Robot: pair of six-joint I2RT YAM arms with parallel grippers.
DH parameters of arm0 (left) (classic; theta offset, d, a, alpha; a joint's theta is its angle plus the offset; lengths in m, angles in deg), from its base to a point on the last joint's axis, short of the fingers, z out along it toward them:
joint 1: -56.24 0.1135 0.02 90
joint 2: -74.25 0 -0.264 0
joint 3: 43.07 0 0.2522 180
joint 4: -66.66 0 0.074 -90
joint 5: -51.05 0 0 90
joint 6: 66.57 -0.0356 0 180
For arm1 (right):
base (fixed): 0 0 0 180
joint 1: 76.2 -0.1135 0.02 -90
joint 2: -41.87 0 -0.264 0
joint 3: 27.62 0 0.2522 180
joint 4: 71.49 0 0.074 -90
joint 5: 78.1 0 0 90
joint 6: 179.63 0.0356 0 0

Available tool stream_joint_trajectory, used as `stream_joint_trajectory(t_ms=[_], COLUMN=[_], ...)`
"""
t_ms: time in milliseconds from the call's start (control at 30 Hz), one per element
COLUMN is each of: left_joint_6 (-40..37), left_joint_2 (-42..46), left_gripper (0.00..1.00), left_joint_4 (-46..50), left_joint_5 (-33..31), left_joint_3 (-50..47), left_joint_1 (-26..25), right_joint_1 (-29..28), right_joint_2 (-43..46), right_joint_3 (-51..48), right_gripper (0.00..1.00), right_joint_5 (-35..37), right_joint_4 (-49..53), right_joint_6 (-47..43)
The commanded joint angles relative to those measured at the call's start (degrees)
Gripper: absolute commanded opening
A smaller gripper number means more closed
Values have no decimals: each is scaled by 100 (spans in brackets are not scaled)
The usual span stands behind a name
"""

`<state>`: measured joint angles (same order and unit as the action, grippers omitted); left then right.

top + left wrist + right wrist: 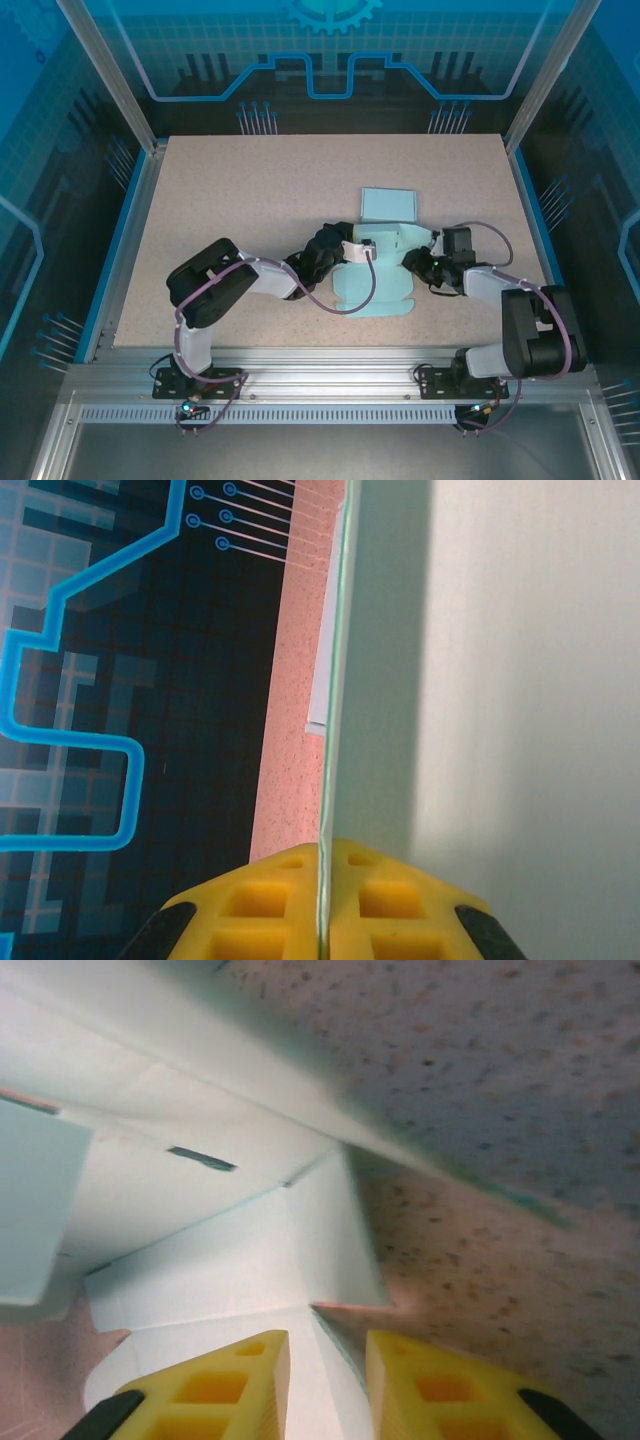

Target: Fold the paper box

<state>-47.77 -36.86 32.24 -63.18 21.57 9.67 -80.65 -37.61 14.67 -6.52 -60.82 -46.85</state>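
The paper box point(375, 288) is a pale mint cut-out lying partly folded in the middle of the table. My left gripper point(358, 250) is at its left side, shut on a thin upright panel. In the left wrist view that panel point(520, 680) runs edge-on between the closed yellow fingers of the left gripper point(323, 880). My right gripper point(415, 258) is at the box's right side. In the right wrist view the right gripper point(328, 1360) stands open, with a raised side flap point(335, 1230) of the box point(200, 1260) reaching into the gap between the fingers.
A pale blue rectangular panel point(388, 204) lies just beyond the box. The speckled beige table point(220, 190) stretches wide to the left and back. Metal frame rails point(330, 375) run along the near edge, and blue patterned walls enclose the space.
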Motion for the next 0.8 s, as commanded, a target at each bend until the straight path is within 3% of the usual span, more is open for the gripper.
stream_joint_trajectory(t_ms=[0, 500, 767], left_joint_6=[-96, -481, -535], left_joint_2=[-233, -534, -522], left_gripper=[8, 9, 9], left_joint_4=[-78, -500, -684], left_joint_5=[-90, -251, -231], left_joint_3=[72, 158, 79], left_joint_1=[-28, -72, -64], right_joint_1=[-260, -720, -549], right_joint_2=[179, -3, 659], right_joint_3=[272, 498, 429], right_gripper=[22, 24, 29], right_joint_5=[96, 534, 1337], right_joint_4=[-212, -76, 1152], right_joint_6=[46, 28, -261])
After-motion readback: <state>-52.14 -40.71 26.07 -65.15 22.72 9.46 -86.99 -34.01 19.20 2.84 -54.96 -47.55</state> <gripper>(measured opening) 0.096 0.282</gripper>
